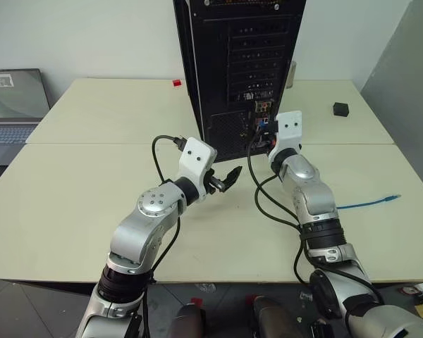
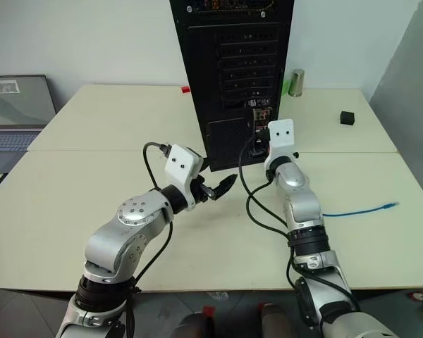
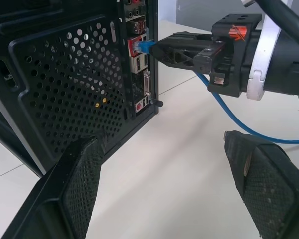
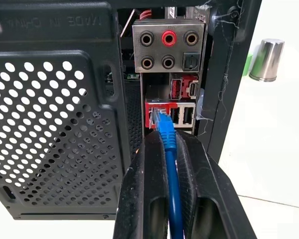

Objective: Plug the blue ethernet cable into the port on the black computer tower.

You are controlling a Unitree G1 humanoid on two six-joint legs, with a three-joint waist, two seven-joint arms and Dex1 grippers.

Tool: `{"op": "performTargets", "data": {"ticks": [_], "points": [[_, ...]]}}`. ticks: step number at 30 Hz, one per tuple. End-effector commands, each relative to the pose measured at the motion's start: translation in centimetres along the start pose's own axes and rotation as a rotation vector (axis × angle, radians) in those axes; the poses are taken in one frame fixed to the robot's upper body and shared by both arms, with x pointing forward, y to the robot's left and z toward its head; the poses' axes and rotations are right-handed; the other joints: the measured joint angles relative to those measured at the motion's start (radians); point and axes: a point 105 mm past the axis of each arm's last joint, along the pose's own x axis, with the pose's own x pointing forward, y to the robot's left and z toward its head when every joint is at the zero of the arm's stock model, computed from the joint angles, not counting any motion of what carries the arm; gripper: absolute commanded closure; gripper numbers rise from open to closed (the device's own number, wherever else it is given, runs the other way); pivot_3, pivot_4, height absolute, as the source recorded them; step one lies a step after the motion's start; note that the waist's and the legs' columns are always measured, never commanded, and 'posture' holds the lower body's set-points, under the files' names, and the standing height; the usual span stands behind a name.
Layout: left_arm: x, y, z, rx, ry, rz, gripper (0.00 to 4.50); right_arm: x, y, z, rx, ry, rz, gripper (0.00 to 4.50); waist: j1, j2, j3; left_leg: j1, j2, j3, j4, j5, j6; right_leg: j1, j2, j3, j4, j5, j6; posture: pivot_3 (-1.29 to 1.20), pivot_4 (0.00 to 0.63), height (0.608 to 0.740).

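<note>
One step nearly done | cable (image 4: 170,164) pinched by right gripper (image 4: 170,149), plug held at red port (image 4: 157,115) on tower (image 1: 240,63) rear | full seating cannot be told | left gripper (image 3: 164,184) spread, empty, nearby | release remaining.

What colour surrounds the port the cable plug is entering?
Red, around the port on the tower; clearest in the right wrist view.

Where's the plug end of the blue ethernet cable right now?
The blue ethernet cable is pinched in the right gripper, its plug at the red-framed port on the black computer tower.
</note>
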Motion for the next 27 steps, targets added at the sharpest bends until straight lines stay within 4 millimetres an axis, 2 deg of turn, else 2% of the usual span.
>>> {"op": "performTargets", "data": {"ticks": [1,14,23,25,27], "points": [[-0.1,0.2,1.5,0.032,-0.059,0.012,0.5,0.2,0.5,2.3,0.01,-0.062,0.003,4.5,-0.002,0.0,0.0,0.0,0.0,0.0,0.0,0.0,0.0,0.0,0.0,0.0,0.0,0.0,0.0,0.0,0.15,0.74],[-0.1,0.1,1.7,0.028,-0.064,0.016,0.5,1.6,0.7,2.1,0.028,-0.047,0.007,4.5,-0.016,0.0,0.0,0.002,0.0,0.001,0.0,0.0,0.0,0.0,0.0,0.001,0.002,0.0,0.0,0.0,0.15,0.74],[-0.2,0.1,1.4,0.028,-0.059,0.021,0.5,1.6,0.3,1.4,0.017,-0.026,0.017,4.5,-0.02,0.0,0.0,0.003,0.001,0.002,0.0,0.001,0.0,0.0,0.001,0.002,0.003,0.0,0.0,0.0,0.15,0.74],[-0.2,0.2,1.3,0.028,-0.056,0.023,0.5,1.3,-0.1,1.0,0.005,-0.016,0.015,3.81,-0.02,0.0,0.0,0.003,0.001,0.002,0.0,0.001,0.0,0.0,0.001,0.002,0.003,0.0,0.0,0.0,0.15,0.74],[-0.2,0.3,1.2,0.029,-0.053,0.024,0.5,1.1,-0.5,0.6,-0.003,-0.002,0.015,3.45,-0.015,0.0,0.0,0.002,0.0,0.001,0.0,0.001,0.0,0.0,0.001,0.001,0.003,0.0,0.0,0.0,0.15,0.74]]}}
